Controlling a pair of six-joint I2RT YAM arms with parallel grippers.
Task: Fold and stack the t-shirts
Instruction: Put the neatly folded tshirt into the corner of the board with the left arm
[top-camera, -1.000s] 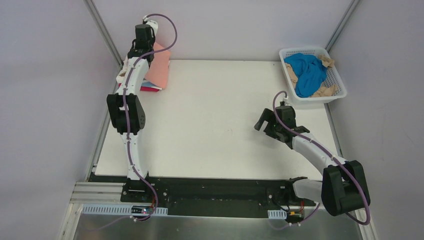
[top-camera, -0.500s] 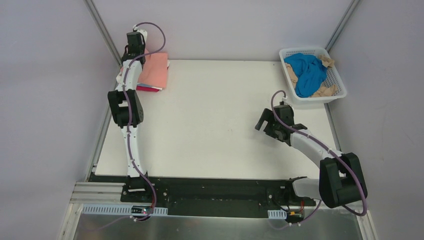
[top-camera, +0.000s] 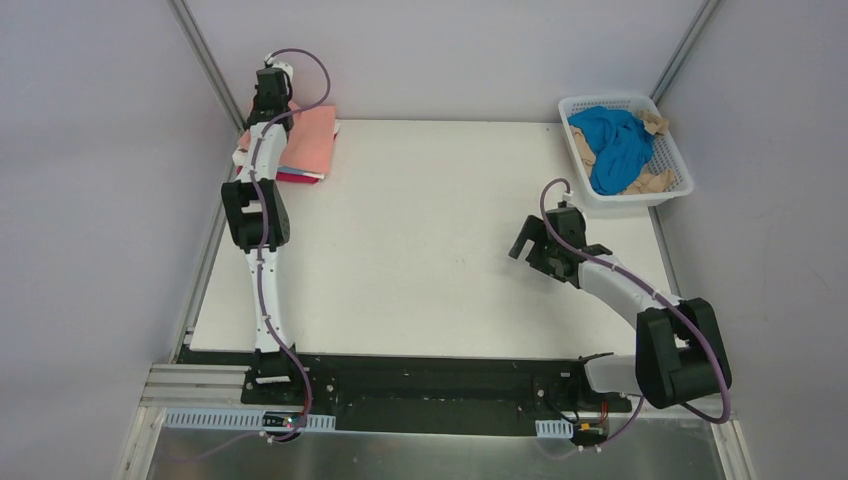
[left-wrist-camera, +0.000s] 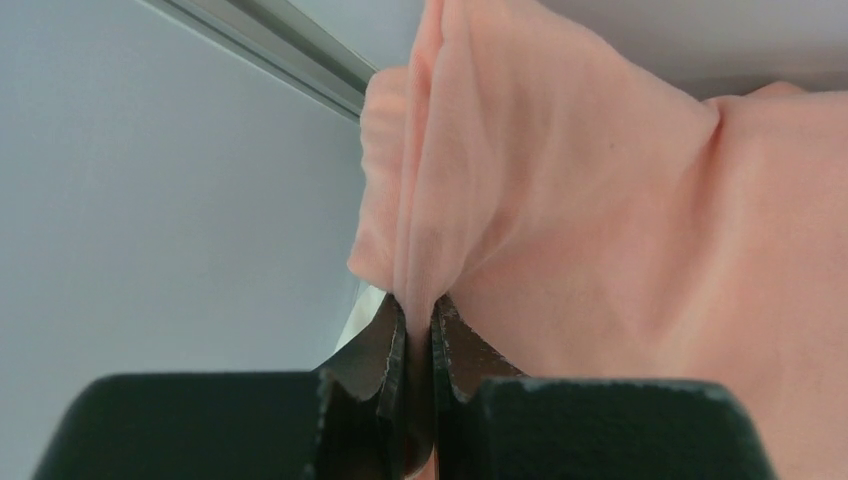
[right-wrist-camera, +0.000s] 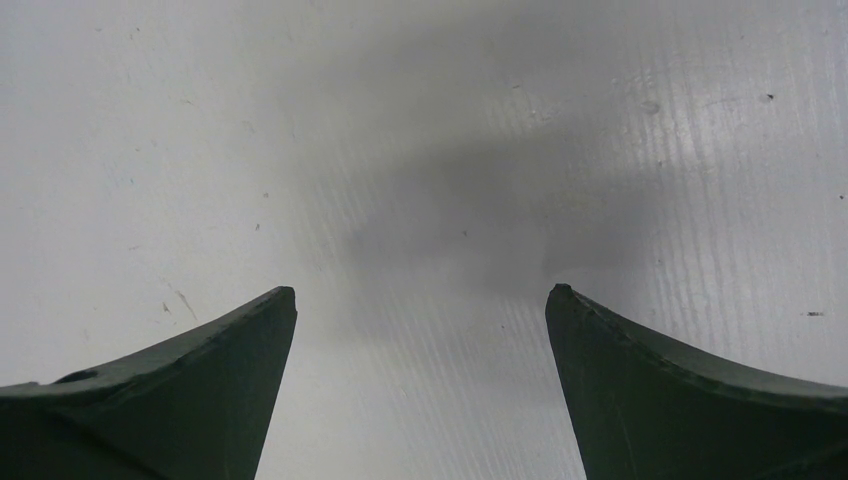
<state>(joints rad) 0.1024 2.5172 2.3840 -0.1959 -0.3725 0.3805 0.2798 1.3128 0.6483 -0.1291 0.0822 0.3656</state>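
Observation:
The folded salmon-pink t-shirt (top-camera: 310, 140) lies on a stack at the table's far left corner, with a magenta edge (top-camera: 298, 178) and a patterned white edge (top-camera: 243, 150) showing under it. My left gripper (top-camera: 268, 100) is at the stack's far left corner, shut on a pinched fold of the salmon-pink t-shirt (left-wrist-camera: 560, 200); the left gripper (left-wrist-camera: 418, 315) holds the fold upright. A bright blue t-shirt (top-camera: 615, 145) and a tan one (top-camera: 650, 183) lie crumpled in the basket. My right gripper (top-camera: 525, 245) is open and empty over bare table (right-wrist-camera: 420, 200).
The white plastic lattice basket (top-camera: 680, 165) stands at the far right corner. Grey walls and metal frame posts (top-camera: 205, 60) close in the table on both sides. The black base rail (top-camera: 430, 385) runs along the near edge.
My left gripper has moved left and down with the salmon-pink t-shirt, still holding the pinched fold up over the stack. My right arm has shifted only slightly.

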